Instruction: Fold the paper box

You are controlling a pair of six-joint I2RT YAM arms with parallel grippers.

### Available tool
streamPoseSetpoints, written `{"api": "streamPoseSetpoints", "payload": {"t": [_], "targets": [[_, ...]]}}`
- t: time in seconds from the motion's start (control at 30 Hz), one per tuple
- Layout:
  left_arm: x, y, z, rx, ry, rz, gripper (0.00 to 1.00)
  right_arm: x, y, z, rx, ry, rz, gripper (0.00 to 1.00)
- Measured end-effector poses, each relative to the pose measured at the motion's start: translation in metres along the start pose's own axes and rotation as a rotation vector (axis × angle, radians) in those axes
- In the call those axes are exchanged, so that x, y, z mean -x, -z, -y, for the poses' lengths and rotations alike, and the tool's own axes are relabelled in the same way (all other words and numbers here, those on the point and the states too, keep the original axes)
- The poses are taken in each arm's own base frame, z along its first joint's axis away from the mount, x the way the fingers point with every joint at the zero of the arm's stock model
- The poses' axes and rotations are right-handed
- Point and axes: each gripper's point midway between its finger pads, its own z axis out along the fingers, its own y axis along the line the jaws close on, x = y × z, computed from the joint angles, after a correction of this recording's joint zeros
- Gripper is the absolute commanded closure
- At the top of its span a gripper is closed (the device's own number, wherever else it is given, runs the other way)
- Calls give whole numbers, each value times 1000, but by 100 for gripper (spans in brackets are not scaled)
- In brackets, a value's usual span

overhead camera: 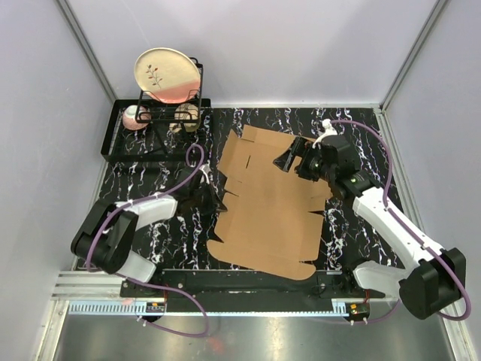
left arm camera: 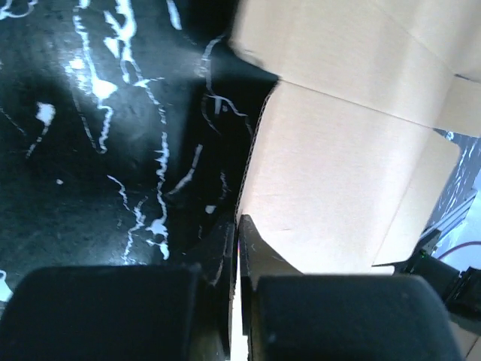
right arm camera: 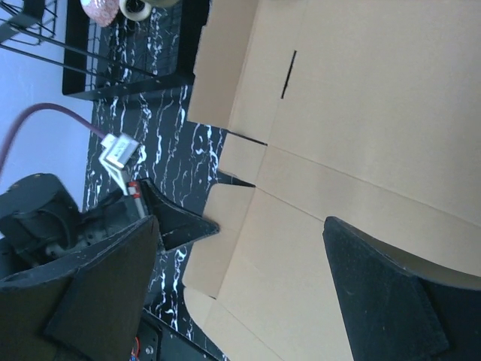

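Note:
The paper box [overhead camera: 270, 203] is a flat brown die-cut sheet lying in the middle of the black marbled table. My left gripper [overhead camera: 213, 197] sits low at the sheet's left edge. In the left wrist view its jaws [left arm camera: 239, 226] are shut on the edge of a side flap of the paper box [left arm camera: 338, 180]. My right gripper [overhead camera: 289, 159] hovers over the sheet's upper right part. In the right wrist view it [right arm camera: 240, 222] is open above the cardboard [right arm camera: 361, 128], with nothing between its fingers. The left gripper's tip [right arm camera: 180, 218] shows there at the flap's edge.
A black wire dish rack [overhead camera: 120, 139] stands at the back left, holding a cream and pink plate [overhead camera: 167, 74] and small cups [overhead camera: 135, 116]. Grey walls close in three sides. A metal rail [overhead camera: 225, 289] runs along the near edge.

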Motion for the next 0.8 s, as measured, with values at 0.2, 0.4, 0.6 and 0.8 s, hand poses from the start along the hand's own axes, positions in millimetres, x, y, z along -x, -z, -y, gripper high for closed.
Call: {"api": "streamPoseSetpoints", "payload": {"t": [0.2, 0.4, 0.6, 0.8], "targets": [[-10, 26, 12, -29, -49, -5, 100, -7, 6, 6, -24, 8, -28, 4], [-21, 74, 27, -51, -125, -4, 100, -7, 22, 4, -34, 35, -37, 4], [-43, 104, 24, -39, -163, -51, 83, -1, 35, -3, -22, 58, -21, 4], [-74, 117, 21, -9, -128, -134, 12, -4, 41, 0, -29, 65, -24, 3]]}}
